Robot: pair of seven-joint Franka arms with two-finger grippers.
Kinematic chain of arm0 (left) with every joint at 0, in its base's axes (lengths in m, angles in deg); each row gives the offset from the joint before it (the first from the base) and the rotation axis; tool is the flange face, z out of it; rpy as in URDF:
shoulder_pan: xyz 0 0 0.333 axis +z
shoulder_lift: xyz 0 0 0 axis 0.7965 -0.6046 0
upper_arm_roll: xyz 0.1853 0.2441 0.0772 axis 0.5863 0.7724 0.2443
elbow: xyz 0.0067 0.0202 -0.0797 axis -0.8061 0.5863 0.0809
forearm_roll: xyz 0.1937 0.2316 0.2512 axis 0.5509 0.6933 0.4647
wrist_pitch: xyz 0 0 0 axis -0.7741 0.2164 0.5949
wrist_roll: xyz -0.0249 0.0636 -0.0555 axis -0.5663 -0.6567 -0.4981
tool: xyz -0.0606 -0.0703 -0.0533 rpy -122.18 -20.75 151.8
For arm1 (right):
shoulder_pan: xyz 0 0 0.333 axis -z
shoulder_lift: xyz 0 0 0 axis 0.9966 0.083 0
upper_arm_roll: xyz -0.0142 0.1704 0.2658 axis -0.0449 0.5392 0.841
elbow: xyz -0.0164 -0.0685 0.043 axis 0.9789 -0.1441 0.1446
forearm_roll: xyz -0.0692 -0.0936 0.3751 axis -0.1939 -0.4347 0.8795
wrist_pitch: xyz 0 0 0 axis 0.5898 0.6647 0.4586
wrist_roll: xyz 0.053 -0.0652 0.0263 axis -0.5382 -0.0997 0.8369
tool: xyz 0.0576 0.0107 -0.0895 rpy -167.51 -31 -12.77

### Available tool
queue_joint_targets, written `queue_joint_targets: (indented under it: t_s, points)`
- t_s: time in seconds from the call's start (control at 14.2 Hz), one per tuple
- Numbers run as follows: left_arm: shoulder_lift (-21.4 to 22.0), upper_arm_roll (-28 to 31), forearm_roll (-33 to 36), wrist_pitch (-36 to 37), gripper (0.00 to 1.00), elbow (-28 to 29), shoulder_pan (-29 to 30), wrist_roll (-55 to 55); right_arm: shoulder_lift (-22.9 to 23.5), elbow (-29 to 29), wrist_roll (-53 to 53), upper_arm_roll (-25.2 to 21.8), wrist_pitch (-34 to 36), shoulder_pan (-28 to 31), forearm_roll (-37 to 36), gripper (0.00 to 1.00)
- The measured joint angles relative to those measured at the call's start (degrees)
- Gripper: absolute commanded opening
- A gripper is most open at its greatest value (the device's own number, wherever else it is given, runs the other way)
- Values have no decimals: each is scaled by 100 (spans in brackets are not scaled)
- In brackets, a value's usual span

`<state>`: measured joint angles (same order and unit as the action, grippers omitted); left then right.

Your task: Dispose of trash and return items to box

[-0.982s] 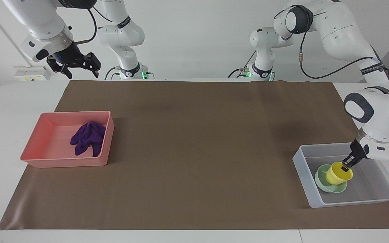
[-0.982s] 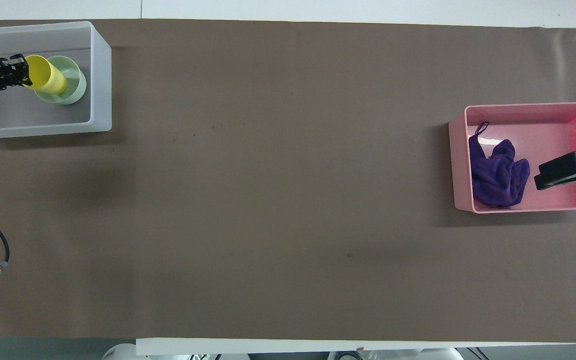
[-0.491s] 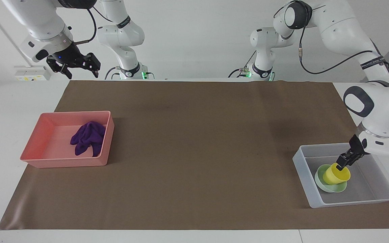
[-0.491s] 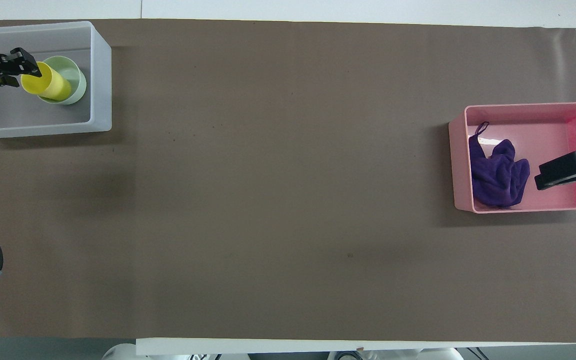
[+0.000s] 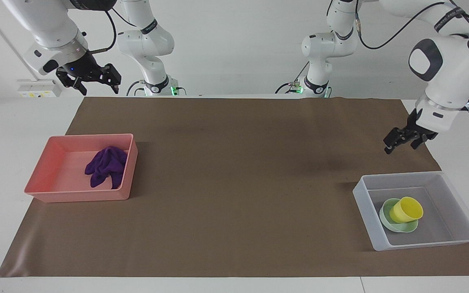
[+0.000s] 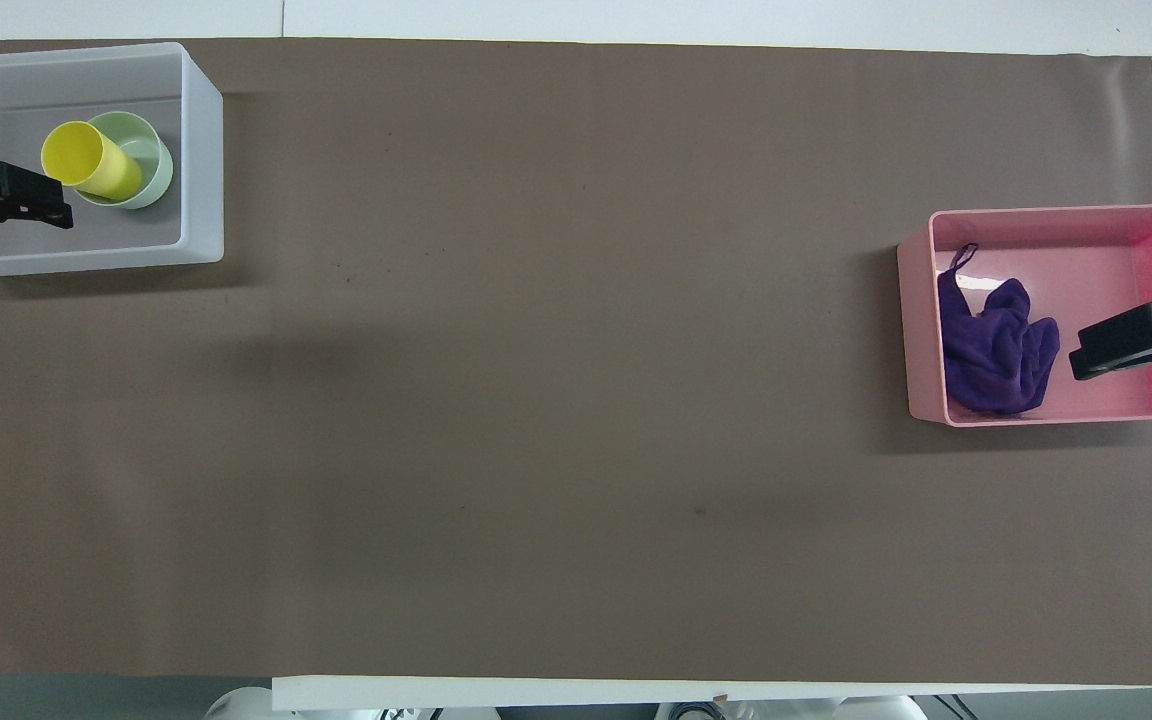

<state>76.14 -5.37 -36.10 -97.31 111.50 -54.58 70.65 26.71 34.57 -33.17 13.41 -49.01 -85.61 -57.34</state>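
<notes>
The yellow cup (image 5: 407, 209) rests tilted in the mint-green bowl (image 5: 390, 219), inside the translucent grey-white box (image 5: 401, 176) at the left arm's end of the table. In the overhead view the cup (image 6: 86, 160) and bowl (image 6: 151, 165) lie in the box (image 6: 201, 150). My left gripper (image 5: 399, 147) is open and empty, raised over the box; it shows in the overhead view (image 6: 1, 195). The purple rag (image 5: 106, 165) lies in the pink tray (image 5: 75, 194). My right gripper (image 5: 99, 87) is open and empty, held high and waiting; from overhead it (image 6: 1126, 340) covers part of the tray (image 6: 1036, 215) beside the rag (image 6: 996, 350).
A brown mat (image 5: 234, 183) covers the table between the two bins. White table shows at both ends of the mat.
My left gripper let go of the yellow cup, which stayed in the bowl, and rose up out of the box toward the robots. The right arm has barely moved.
</notes>
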Motion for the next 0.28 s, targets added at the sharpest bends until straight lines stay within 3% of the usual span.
queue_joint_targets:
  t_s: [0.28]
  points:
    - [240, -92, 0, 1002, 100, -655, 43, 237, 0, 1, 0, 0, 0, 0, 0, 100]
